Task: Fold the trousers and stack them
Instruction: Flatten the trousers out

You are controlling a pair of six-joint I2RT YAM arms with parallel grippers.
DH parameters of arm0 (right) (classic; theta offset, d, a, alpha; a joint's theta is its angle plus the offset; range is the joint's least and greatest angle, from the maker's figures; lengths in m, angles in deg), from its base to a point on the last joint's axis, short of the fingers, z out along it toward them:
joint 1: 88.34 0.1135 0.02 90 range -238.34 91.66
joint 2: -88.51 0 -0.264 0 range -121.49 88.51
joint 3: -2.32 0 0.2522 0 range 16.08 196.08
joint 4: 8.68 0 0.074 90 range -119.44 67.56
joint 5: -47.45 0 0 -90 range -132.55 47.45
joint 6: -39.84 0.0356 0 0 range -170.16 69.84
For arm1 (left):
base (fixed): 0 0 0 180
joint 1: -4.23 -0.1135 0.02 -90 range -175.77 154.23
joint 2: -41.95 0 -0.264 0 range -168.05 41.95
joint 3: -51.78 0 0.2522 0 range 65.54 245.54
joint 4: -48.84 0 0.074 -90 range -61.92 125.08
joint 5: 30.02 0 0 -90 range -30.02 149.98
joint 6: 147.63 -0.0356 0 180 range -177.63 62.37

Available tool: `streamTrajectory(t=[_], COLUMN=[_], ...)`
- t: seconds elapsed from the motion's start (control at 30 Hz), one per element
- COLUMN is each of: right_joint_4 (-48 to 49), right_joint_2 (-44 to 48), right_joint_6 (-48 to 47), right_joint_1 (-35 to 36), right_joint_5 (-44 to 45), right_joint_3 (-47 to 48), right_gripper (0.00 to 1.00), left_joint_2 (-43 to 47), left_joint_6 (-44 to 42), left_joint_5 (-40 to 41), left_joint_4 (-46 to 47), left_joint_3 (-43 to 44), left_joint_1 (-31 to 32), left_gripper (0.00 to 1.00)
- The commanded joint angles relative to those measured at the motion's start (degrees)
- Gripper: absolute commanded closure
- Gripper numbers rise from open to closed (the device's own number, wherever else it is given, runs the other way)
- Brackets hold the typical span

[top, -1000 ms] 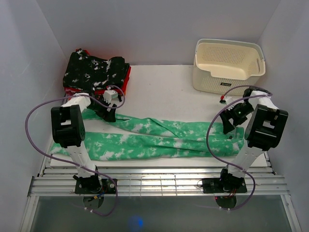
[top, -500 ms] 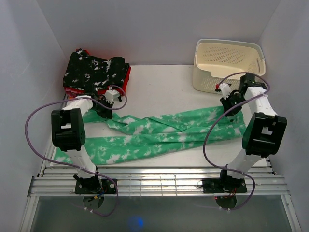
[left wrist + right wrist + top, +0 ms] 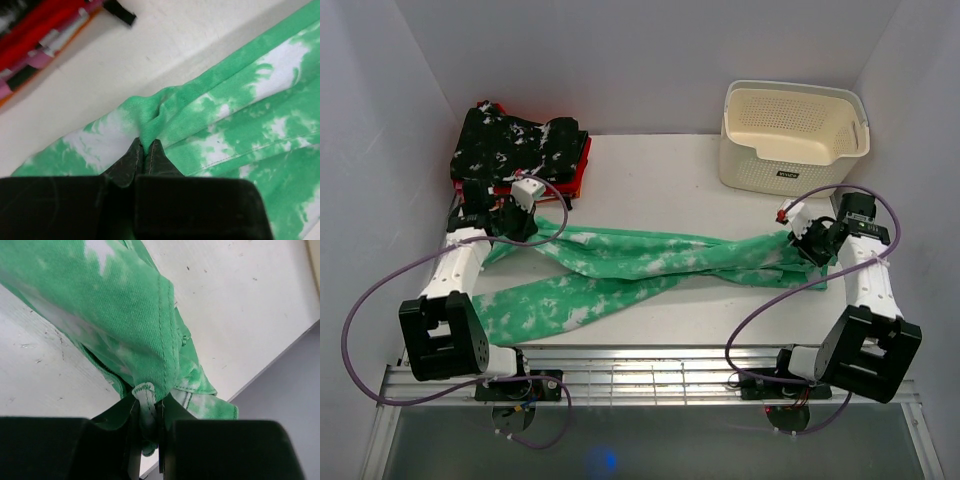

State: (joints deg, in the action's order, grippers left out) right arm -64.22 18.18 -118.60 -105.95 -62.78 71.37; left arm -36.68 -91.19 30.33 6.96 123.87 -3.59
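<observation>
Left gripper (image 3: pixel 145 151) and right gripper (image 3: pixel 148 407) both clenched on trousers (image 3: pixel 640 258); cloth held taut nearside of basket (image 3: pixel 790 175), likely for folding.

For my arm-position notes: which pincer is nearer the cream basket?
Right. The right pincer is just on the near side of the basket. The left pincer is far across the table, beside the black speckled garment.

basket (image 3: pixel 790 168) far right, folded clothes (image 3: pixel 520 148) far left, bare table (image 3: pixel 650 180) between, trousers (image 3: pixel 650 262) across middle
</observation>
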Motion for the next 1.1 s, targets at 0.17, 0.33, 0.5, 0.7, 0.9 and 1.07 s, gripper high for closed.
streamTrajectory(t=[0.17,0.33,0.5,0.7,0.9,1.07], right_joint_4=[3.9,-0.2,-1.3,1.4,-5.4,-7.4], right_joint_2=[-7.4,-12.6,-11.3,-16.4,-28.6,-29.7], right_joint_6=[0.9,2.6,-3.2,6.9,15.8,10.6], right_joint_1=[-0.6,-0.1,-0.2,-0.9,-0.8,-2.6], right_joint_5=[2.5,3.3,9.7,11.7,11.9,16.4], right_joint_3=[7.8,15.7,8.4,6.5,11.8,6.6], right_gripper=[0.92,0.81,0.10,0.08,0.20,0.44], left_joint_2=[1.6,3.0,3.7,-3.6,-7.8,-10.2], left_joint_6=[-2.0,8.9,12.2,15.6,16.8,16.9], left_joint_5=[0.6,8.7,18.5,27.5,25.6,23.1], left_joint_4=[-1.0,11.8,18.5,19.9,17.1,14.0], left_joint_3=[-6.4,-4.6,-7.9,-11.0,-9.8,-8.1], left_joint_1=[-0.8,-1.4,-1.6,-2.3,-2.3,-2.3], left_gripper=[1.00,1.00,1.00,1.00,1.00,1.00])
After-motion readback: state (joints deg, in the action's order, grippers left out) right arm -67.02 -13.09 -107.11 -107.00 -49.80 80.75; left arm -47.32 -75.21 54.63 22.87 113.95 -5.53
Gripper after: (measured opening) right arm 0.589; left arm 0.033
